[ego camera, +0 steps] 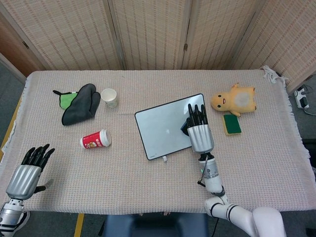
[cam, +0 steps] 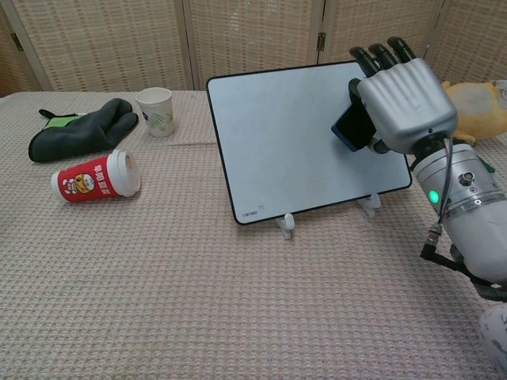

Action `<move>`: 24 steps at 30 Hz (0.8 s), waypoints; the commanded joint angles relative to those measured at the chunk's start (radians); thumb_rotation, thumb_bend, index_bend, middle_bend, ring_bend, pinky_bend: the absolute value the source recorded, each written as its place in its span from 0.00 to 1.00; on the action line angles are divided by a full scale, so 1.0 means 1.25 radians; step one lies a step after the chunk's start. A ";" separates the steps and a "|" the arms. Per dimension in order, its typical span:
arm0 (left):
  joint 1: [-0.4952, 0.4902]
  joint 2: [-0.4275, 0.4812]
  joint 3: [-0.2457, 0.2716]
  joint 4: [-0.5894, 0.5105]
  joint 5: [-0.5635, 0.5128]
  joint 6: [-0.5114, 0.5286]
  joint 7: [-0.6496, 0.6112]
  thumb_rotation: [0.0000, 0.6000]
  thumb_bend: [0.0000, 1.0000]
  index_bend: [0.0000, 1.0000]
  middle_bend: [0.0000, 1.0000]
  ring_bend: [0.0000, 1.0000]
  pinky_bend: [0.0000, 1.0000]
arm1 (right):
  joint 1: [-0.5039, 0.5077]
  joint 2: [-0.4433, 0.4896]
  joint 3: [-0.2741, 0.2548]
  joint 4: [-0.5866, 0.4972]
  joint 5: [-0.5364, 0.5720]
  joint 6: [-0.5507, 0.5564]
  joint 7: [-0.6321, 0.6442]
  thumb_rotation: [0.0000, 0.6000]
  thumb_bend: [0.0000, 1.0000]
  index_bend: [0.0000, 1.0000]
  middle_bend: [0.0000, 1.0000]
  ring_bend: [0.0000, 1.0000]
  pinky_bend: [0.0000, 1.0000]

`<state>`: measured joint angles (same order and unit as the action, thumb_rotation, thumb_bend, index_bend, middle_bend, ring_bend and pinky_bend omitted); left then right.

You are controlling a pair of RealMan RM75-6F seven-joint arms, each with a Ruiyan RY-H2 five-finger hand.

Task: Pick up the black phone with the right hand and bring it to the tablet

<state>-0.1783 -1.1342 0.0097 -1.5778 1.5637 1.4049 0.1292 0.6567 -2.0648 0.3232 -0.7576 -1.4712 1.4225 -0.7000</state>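
The tablet (ego camera: 163,126) (cam: 293,134) leans on its small white stand at the table's middle, its pale screen facing the robot. My right hand (ego camera: 199,131) (cam: 400,99) grips the black phone (cam: 349,127) (ego camera: 184,127) and holds it upright in front of the tablet's right half, close to the screen. Whether phone and screen touch cannot be told. My left hand (ego camera: 29,170) hovers open by the table's near left corner, fingers spread, holding nothing.
A red paper cup (ego camera: 96,139) (cam: 97,176) lies on its side left of the tablet. Behind it are a dark oven mitt (ego camera: 79,103) (cam: 83,127) and a white cup (ego camera: 109,97) (cam: 155,110). A yellow plush toy (ego camera: 234,98) and a green sponge (ego camera: 231,124) sit right of the tablet.
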 commanded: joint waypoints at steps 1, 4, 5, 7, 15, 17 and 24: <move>0.000 0.001 0.000 0.001 0.000 0.001 -0.002 1.00 0.24 0.00 0.00 0.00 0.00 | 0.010 -0.011 0.001 0.018 0.007 0.001 0.013 1.00 0.25 0.55 0.08 0.07 0.00; 0.001 0.000 0.000 0.001 0.001 0.001 -0.001 1.00 0.24 0.00 0.00 0.00 0.00 | 0.015 -0.017 0.002 0.027 0.017 -0.005 0.018 1.00 0.25 0.51 0.08 0.07 0.00; 0.002 0.000 0.001 0.001 0.001 0.001 0.001 1.00 0.24 0.00 0.00 0.00 0.00 | 0.016 -0.019 0.003 0.027 0.022 -0.009 0.015 1.00 0.25 0.48 0.08 0.07 0.00; 0.001 0.000 0.002 0.001 -0.001 -0.003 0.001 1.00 0.24 0.00 0.00 0.00 0.00 | 0.018 -0.021 0.003 0.025 0.029 -0.015 0.013 1.00 0.25 0.42 0.06 0.06 0.00; 0.004 0.002 0.002 -0.002 0.003 0.003 -0.003 1.00 0.24 0.00 0.00 0.00 0.00 | 0.011 -0.010 -0.018 -0.003 0.034 -0.016 0.007 1.00 0.25 0.10 0.00 0.01 0.00; 0.004 0.002 0.002 -0.002 0.003 0.004 -0.003 1.00 0.24 0.00 0.00 0.00 0.00 | 0.005 0.000 -0.024 -0.018 0.032 -0.011 0.008 1.00 0.25 0.07 0.00 0.01 0.00; 0.005 -0.002 0.000 0.000 -0.001 0.004 0.005 1.00 0.24 0.00 0.00 0.00 0.00 | -0.071 0.114 -0.080 -0.192 0.001 0.050 0.011 1.00 0.25 0.07 0.00 0.01 0.00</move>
<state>-0.1722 -1.1358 0.0095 -1.5780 1.5634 1.4099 0.1353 0.6177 -1.9916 0.2590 -0.8990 -1.4495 1.4458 -0.6908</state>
